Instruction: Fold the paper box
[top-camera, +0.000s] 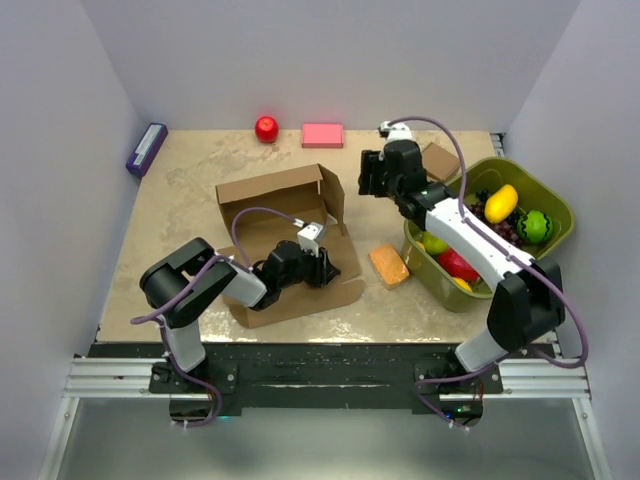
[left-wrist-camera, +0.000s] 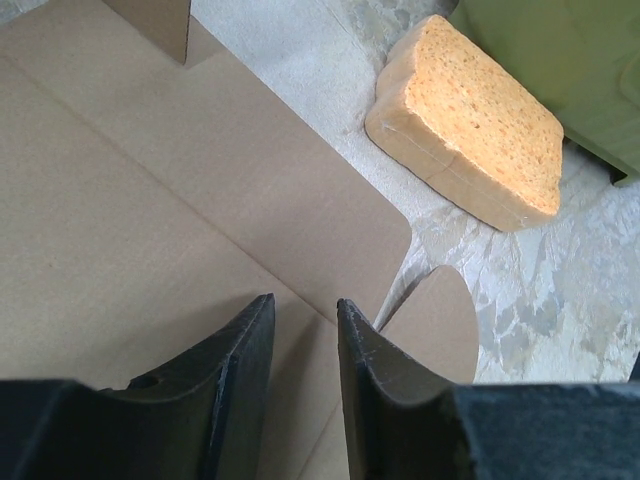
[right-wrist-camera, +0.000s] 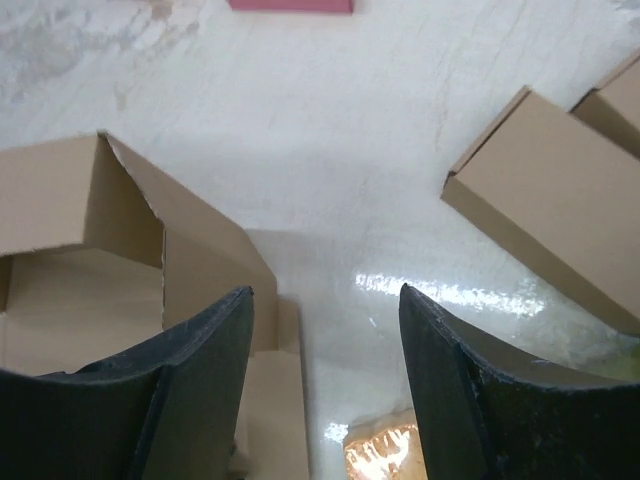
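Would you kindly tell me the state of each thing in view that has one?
Paper box: partly folded, back wall raised, front flaps flat.
Left gripper: slightly open, over the box's front panel.
Right gripper: open, empty.
Small box: closed.
Bin: holds fruit.

Paper box (top-camera: 265, 240), plain brown die-cut cardboard, sat half-formed and open-topped at centre-left: back wall (top-camera: 270, 190) and right side panel (top-camera: 334, 192) stood upright, while the front flap (left-wrist-camera: 200, 200) lay flat, rounded tab (left-wrist-camera: 430, 315) at its corner.
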